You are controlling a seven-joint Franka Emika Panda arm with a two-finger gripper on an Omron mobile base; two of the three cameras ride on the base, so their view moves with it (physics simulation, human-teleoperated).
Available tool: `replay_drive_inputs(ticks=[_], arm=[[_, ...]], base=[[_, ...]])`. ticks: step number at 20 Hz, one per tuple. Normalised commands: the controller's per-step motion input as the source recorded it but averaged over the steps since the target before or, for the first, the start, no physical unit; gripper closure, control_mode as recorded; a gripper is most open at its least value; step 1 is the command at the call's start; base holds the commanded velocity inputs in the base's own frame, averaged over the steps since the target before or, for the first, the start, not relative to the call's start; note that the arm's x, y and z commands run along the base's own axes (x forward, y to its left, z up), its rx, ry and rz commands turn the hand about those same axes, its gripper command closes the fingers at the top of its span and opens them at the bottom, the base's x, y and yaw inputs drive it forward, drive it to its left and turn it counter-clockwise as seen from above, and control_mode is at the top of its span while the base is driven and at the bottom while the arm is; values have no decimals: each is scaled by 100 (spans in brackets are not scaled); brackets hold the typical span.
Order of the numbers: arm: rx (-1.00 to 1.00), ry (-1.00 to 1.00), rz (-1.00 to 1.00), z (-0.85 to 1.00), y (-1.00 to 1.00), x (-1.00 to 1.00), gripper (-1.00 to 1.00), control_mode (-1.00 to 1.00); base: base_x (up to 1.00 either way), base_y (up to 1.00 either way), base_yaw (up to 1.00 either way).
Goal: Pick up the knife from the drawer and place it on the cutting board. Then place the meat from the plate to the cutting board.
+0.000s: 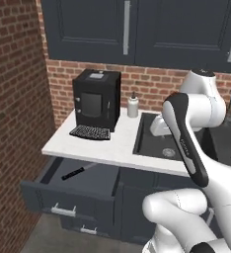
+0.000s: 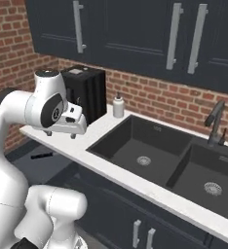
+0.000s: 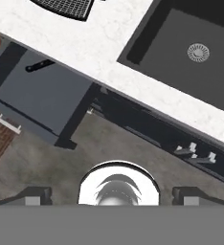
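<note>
The drawer (image 1: pixel 88 184) stands pulled open under the left end of the counter, its silver bar handle on the front. The knife (image 1: pixel 74 172) lies inside near the back, black handle to the left and blade running toward the counter edge; it also appears as knife (image 3: pixel 39 65) and knife (image 2: pixel 41 156). My gripper (image 2: pixel 60 134) hangs over the floor in front of the counter, right of the drawer and well above it, pointing down. In the hand view the gripper (image 3: pixel 113 195) is open with nothing between its fingertips (image 3: pixel 35 195). The cutting board, plate and meat are out of view.
A black coffee machine (image 1: pixel 96 99) stands on the white counter (image 1: pixel 88 146) above the drawer, with a soap bottle (image 1: pixel 133 106) beside it. A dark double sink (image 2: pixel 150 151) with a faucet (image 2: pixel 216 121) lies to the right. A brick wall (image 1: pixel 14 123) closes the left side.
</note>
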Motion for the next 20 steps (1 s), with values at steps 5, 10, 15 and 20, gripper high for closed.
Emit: replay_drive_inputs(ticks=[5,10,15,20], arm=[[0,0,0,0,0,0,-100,100],[0,0,0,0,0,0,-100,100],[0,0,0,0,0,0,-100,100],[0,2,3,-7,0,0,-100,-100]], base=[[-3,0,40],[0,15,41],[-1,3,38],[-6,0,22]])
